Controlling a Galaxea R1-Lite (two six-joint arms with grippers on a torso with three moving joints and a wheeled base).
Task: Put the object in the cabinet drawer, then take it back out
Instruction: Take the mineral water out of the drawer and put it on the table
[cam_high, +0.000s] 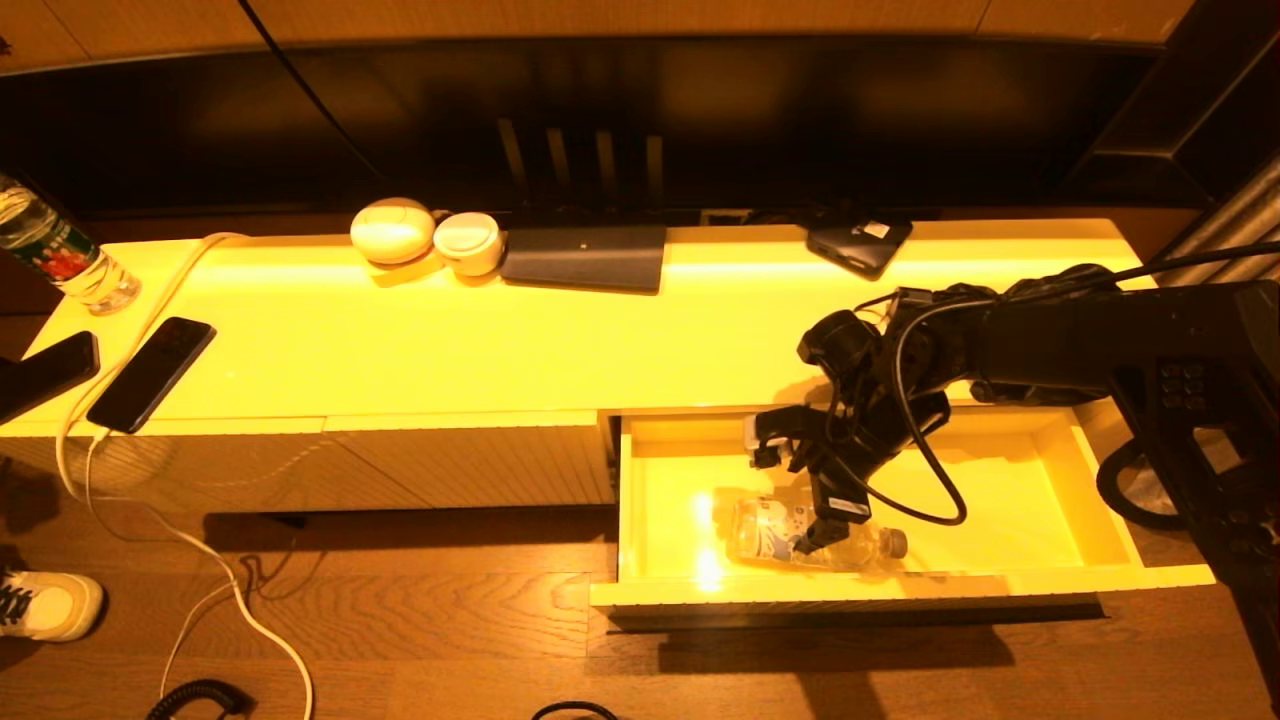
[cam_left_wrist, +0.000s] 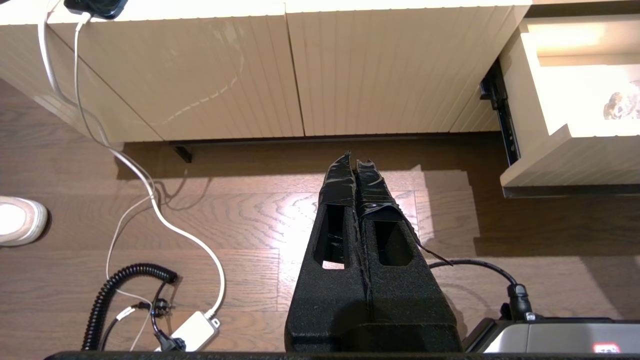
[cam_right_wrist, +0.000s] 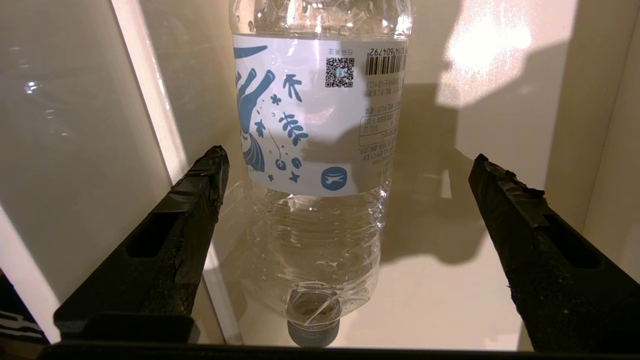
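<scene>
The cabinet drawer (cam_high: 900, 592) is pulled out at the right end of the cabinet, and its glossy cream inside (cam_right_wrist: 450, 300) shows. A clear plastic bottle (cam_high: 800, 535) with a white and blue label (cam_right_wrist: 315, 115) lies on its side in the drawer, near the front wall, with its cap pointing right. My right gripper (cam_high: 795, 490) hangs open just above it. Its two black fingers stand wide on either side of the bottle (cam_right_wrist: 315, 225) without touching it. My left gripper (cam_left_wrist: 357, 159) is shut on nothing, parked low over the wooden floor in front of the closed ribbed panels.
On the cabinet top (cam_high: 400, 340) lie two phones (cam_high: 150, 372), a white cable, two round white items (cam_high: 392, 230), a dark flat pad (cam_high: 585, 257) and a dark device (cam_high: 860, 243). A water bottle (cam_high: 60, 255) stands far left. Cables (cam_left_wrist: 150, 210) and a shoe (cam_high: 45, 603) are on the floor.
</scene>
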